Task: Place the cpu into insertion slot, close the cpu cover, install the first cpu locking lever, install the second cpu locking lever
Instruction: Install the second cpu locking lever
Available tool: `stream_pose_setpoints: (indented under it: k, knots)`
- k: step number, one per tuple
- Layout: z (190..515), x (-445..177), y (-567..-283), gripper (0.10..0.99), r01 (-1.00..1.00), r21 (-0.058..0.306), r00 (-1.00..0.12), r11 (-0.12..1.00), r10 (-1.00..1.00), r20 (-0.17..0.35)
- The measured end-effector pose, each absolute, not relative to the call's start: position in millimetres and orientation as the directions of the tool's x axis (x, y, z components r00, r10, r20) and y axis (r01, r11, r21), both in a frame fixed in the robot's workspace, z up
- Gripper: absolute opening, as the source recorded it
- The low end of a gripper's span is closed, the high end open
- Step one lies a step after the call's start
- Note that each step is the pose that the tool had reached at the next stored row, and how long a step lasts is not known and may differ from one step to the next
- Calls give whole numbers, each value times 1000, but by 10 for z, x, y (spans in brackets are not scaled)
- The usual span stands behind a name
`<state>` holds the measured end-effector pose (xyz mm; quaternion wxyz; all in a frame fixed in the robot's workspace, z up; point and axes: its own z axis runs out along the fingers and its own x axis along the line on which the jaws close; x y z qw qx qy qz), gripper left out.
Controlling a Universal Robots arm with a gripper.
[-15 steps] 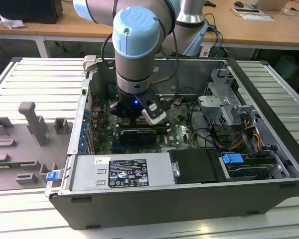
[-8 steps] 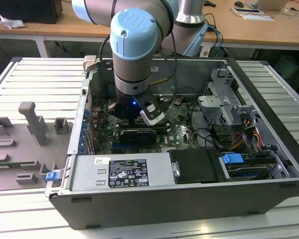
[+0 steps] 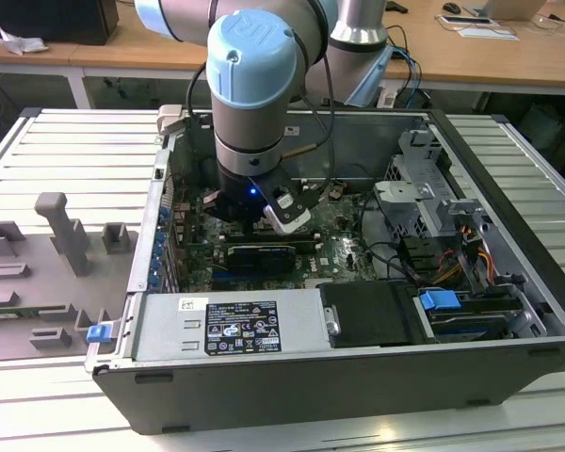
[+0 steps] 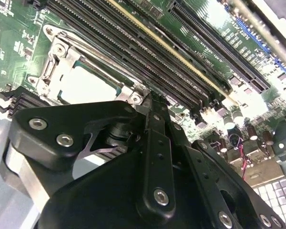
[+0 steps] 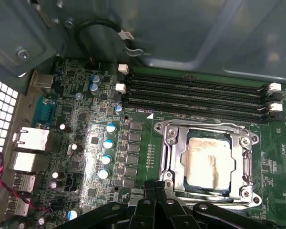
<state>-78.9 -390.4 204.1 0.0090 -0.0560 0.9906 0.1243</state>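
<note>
The gripper [image 5: 155, 188] hangs just beside the insertion slot [image 5: 169, 164], its black fingers [image 4: 155, 124] pressed together with nothing between them. Past the fingertips, one cpu [image 5: 207, 162] lies flat inside the slot, and one cpu cover [image 5: 205, 129] frames it, lying down over its edges. Beyond the socket run four long black memory slots [image 5: 195, 95], side by side on the green motherboard [image 5: 86, 143].

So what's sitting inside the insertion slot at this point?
In the first wrist view the cpu lies inside the insertion slot, with the cpu cover closed around it. The gripper covers the slot's near edge; the contacts beneath the chip are hidden.
</note>
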Motion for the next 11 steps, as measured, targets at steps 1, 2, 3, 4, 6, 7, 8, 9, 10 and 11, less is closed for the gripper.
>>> stream_pose_setpoints:
  k: [1, 2, 3, 4, 6, 7, 8, 9, 10, 11]
  knots:
    - [2052, -789, -3904, 106, -113, 245, -994, 963, -109, -32]
    - [2084, -789, -3903, 106, -113, 246, -994, 963, -109, -32]
    - [2104, -790, -3903, 106, -113, 246, -994, 963, -109, -32]
    - [2123, -790, -3904, 106, -113, 247, -994, 962, -109, -32]
    - [2163, -789, -3904, 106, -113, 248, -994, 962, -109, -32]
    - [2186, -789, -3904, 106, -113, 248, -994, 962, -109, -32]
    - [2202, -789, -3904, 106, -113, 248, -994, 962, -109, -32]
    - [2231, -789, -3904, 106, -113, 248, -994, 962, -109, -32]
    - [2248, -789, -3904, 106, -113, 249, -994, 962, -109, -32]
    - [2247, -789, -3903, 106, -113, 249, -994, 962, -109, -32]
